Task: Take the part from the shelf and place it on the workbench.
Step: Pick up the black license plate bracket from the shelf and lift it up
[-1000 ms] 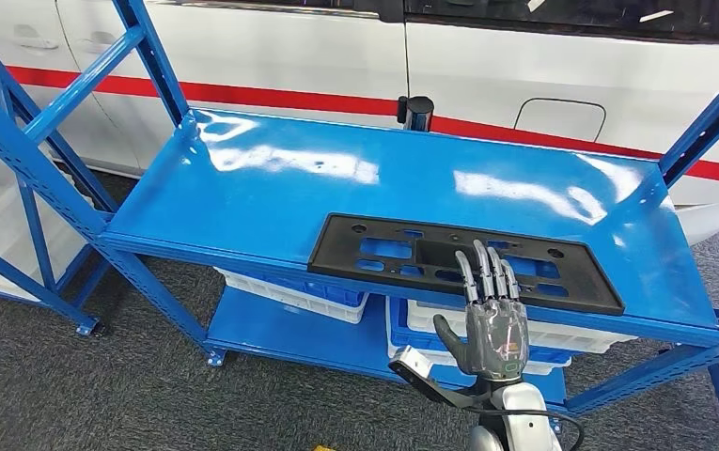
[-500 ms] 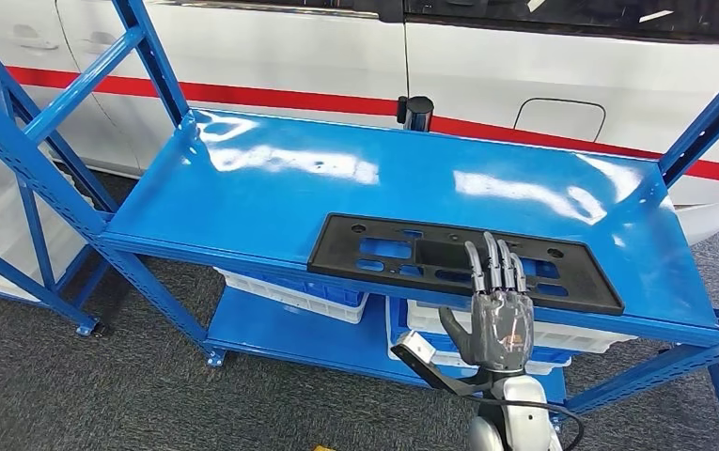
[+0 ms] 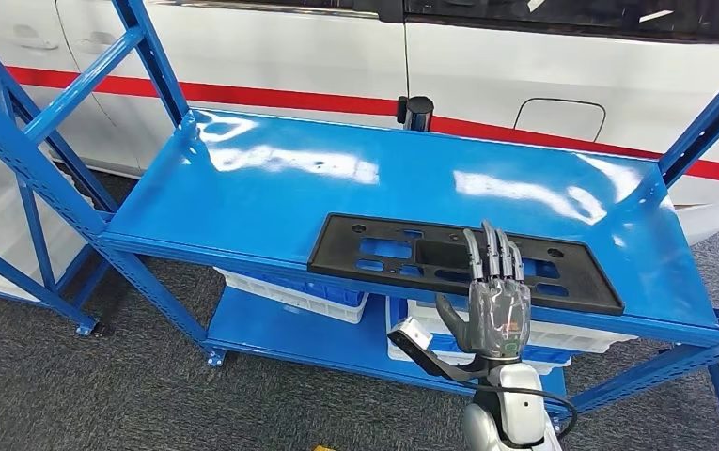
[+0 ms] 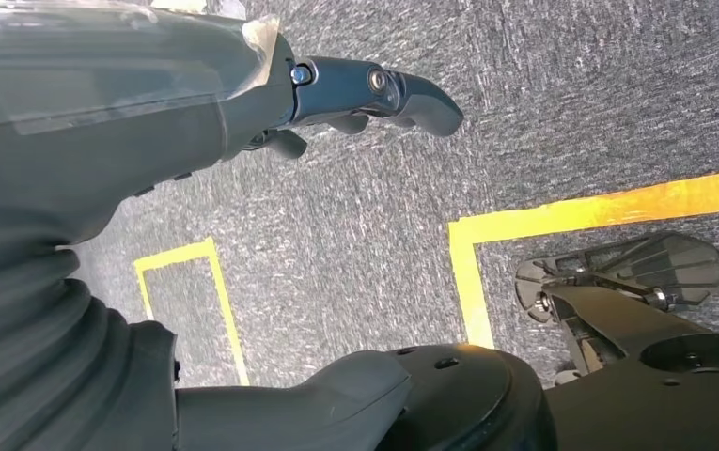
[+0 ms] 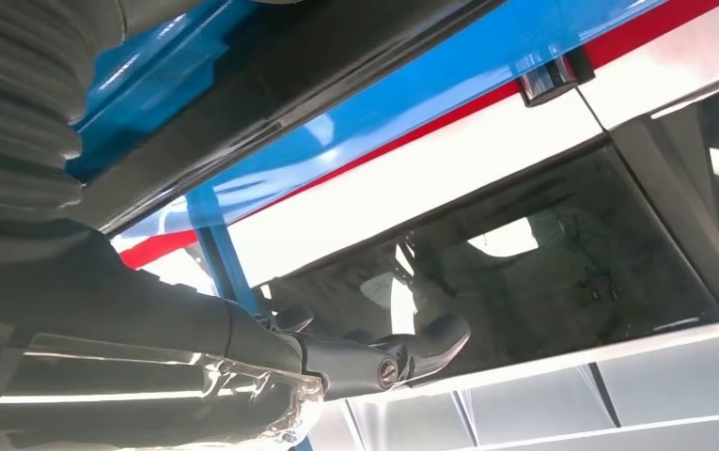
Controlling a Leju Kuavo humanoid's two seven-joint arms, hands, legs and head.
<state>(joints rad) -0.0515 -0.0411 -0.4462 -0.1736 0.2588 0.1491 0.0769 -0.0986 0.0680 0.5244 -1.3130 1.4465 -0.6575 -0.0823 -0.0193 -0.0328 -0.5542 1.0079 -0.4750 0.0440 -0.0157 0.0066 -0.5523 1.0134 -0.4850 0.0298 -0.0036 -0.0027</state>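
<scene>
Black plastic, long and flat with cut-out openings, the part lies on the top level of the blue shelf, close to the front edge and toward the right end. The right hand reaches up from below in the head view, its fingers straight, side by side and pointing away from the robot, their tips over the far edge of the part; the thumb sticks out to the side. Nothing is held in it, and whether the fingertips actually touch the part cannot be told. In the right wrist view the thumb stands free against a dark car window.

Seen from its own wrist, the left hand hangs over grey carpet marked with yellow tape, holding nothing; one dark finger extends, and how the rest lie cannot be told.

White-and-blue bins sit on the lower level, and a white car with a red stripe stands behind.
</scene>
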